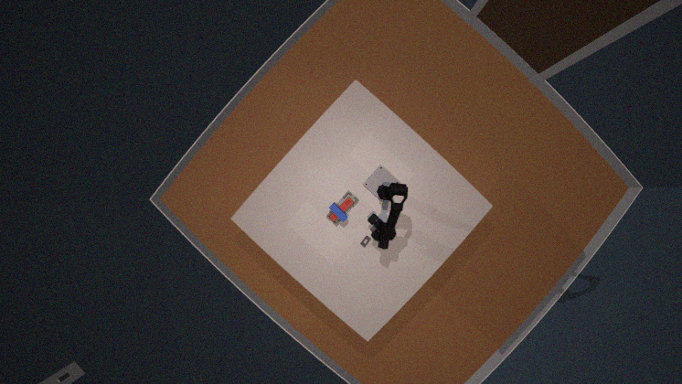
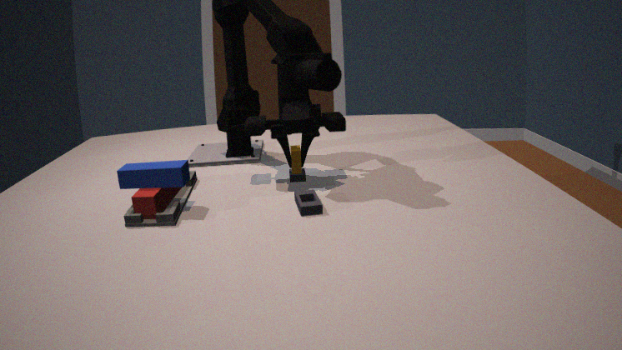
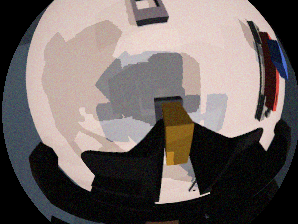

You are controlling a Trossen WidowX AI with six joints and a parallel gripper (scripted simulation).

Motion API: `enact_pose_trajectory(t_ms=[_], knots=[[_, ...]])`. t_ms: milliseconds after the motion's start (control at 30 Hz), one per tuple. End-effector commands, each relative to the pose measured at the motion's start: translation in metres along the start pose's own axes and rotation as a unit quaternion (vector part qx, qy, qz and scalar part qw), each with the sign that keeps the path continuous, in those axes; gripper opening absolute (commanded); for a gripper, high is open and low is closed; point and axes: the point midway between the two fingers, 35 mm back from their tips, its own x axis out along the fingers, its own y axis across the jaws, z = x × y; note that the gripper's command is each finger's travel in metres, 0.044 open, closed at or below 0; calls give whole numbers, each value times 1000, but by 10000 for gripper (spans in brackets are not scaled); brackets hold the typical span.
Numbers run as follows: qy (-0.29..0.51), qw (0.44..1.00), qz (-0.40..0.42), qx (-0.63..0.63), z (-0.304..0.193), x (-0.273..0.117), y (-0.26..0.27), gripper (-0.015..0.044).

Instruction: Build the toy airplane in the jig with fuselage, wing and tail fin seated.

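Blue-grey walls and an orange-brown floor around a pale tabletop; dim light, arm shadows across the work area. Gripper is clamped on the yellow tail fin, which stands upright in a small dark holder. Second dark holder, with a rectangular opening, sits near it, nothing in it. Red fuselage lies in the grey jig, looks down flat. Blue wing lies across the fuselage; looks seated, tab not visible. Tail socket reads as a dark mark near the far end of the fuselage. So fin is the last part, my read. Handling: fin should be light and stiff, probably smooth plastic or painted wood, not fragile. Narrow block, so it could pivot or slip if pinched off-centre. Best hold is the two opposite flat sides, square on, mid-height, bottom end left free for the tab. Lift straight up out of the holder; a tilted pull could drag the holder along. No brands, labels or readable writing on anything.
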Motion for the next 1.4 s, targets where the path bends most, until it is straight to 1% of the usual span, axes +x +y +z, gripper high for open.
enact_pose_trajectory(t_ms=[0, 600, 1200, 1367], knots=[[-3, 1000, 4, 2, 3, -10, 3, 0], [-3, 1000, 4, 2, 8, -66, 6, 0], [-3, 1000, 4, 2, 1, -124, 1, 0], [-3, 1000, 4, 2, 1, -128, -1, 0]])
